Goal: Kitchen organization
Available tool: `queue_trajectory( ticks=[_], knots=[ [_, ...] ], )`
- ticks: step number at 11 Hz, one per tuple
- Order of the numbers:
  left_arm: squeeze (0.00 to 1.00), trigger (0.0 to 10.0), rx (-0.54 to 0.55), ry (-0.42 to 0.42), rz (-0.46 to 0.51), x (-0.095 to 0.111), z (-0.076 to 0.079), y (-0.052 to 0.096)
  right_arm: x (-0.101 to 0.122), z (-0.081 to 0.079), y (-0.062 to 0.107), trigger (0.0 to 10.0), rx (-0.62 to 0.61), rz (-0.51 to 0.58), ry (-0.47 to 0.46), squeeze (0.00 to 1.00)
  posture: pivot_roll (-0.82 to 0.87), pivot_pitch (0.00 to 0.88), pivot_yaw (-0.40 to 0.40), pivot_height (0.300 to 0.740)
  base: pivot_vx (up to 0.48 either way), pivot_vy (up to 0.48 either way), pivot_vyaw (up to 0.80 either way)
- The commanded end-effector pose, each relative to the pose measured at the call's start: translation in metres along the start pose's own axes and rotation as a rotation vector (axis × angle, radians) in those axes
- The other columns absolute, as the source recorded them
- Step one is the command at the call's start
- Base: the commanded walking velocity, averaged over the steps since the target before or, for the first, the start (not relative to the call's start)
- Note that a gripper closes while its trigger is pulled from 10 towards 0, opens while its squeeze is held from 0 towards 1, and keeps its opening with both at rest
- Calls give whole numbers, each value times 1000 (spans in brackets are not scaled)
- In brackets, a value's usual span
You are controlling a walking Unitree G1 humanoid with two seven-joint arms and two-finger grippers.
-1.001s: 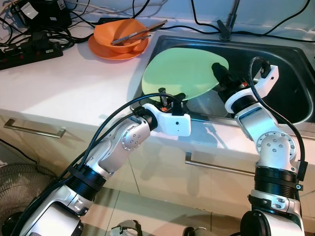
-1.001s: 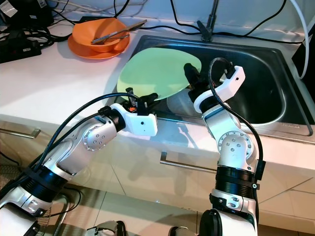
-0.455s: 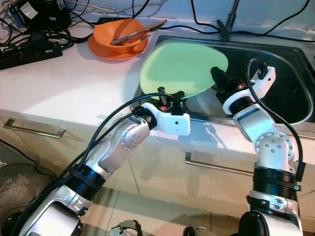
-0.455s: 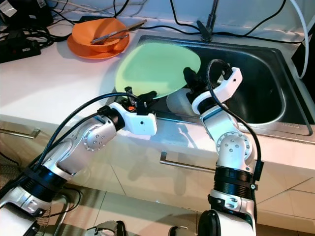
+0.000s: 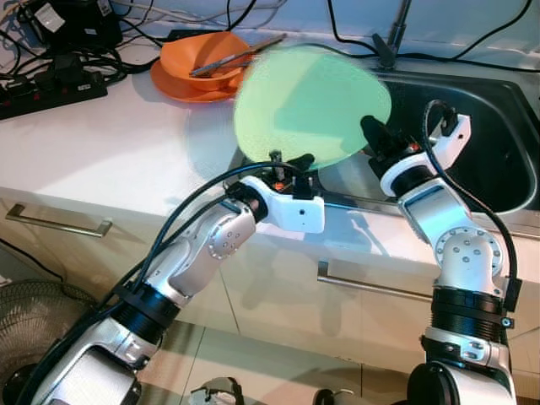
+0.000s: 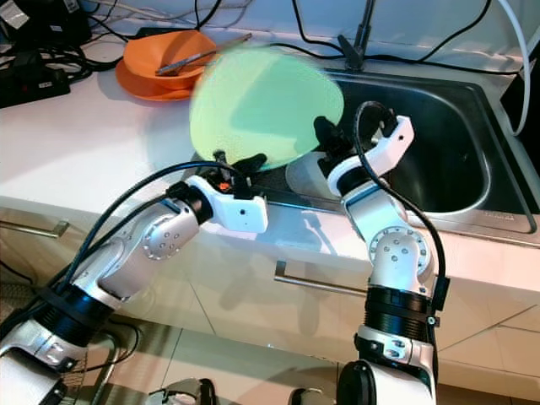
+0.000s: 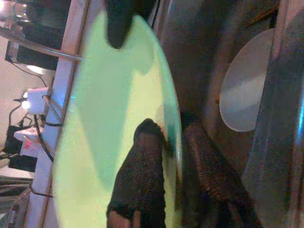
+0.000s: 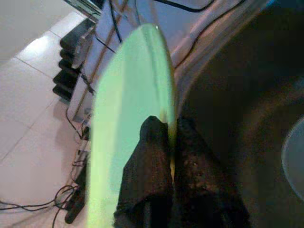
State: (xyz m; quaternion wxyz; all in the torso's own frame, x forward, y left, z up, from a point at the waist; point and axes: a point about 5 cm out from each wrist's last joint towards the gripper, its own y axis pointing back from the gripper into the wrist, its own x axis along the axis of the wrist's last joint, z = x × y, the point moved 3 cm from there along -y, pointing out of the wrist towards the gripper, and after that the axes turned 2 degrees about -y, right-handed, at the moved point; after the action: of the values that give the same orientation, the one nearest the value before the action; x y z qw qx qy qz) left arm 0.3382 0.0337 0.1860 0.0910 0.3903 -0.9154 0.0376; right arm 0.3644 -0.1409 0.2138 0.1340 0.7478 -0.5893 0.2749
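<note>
Left eye view: the green plate (image 5: 308, 105), mid-frame, has tilted up higher out of the sink (image 5: 498, 160), left gripper (image 5: 291, 162) and right gripper (image 5: 374, 133) both clamped on its rim; lift-out is progressing.

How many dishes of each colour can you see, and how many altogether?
Green plate: 1
Orange bowl: 1
Orange plate: 1
White plate: 1
Total: 4
</note>
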Motion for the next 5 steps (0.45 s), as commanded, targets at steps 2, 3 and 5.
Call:
queue_trajectory(
  ticks=[2,3,5],
  knots=[
    [1000,10000,74,2,24,4,-20,-2,-8,-3,0,0,9,-35,-4,0,62,99,23,740,0,0,0],
    [1000,10000,77,5,23,4,-20,-2,-3,1,-1,0,-16,0,-13,0,61,100,24,740,0,0,0],
    [1000,10000,76,17,24,4,-19,-1,20,10,-1,0,-73,125,-53,0,62,101,24,740,0,0,0]
  ],
)
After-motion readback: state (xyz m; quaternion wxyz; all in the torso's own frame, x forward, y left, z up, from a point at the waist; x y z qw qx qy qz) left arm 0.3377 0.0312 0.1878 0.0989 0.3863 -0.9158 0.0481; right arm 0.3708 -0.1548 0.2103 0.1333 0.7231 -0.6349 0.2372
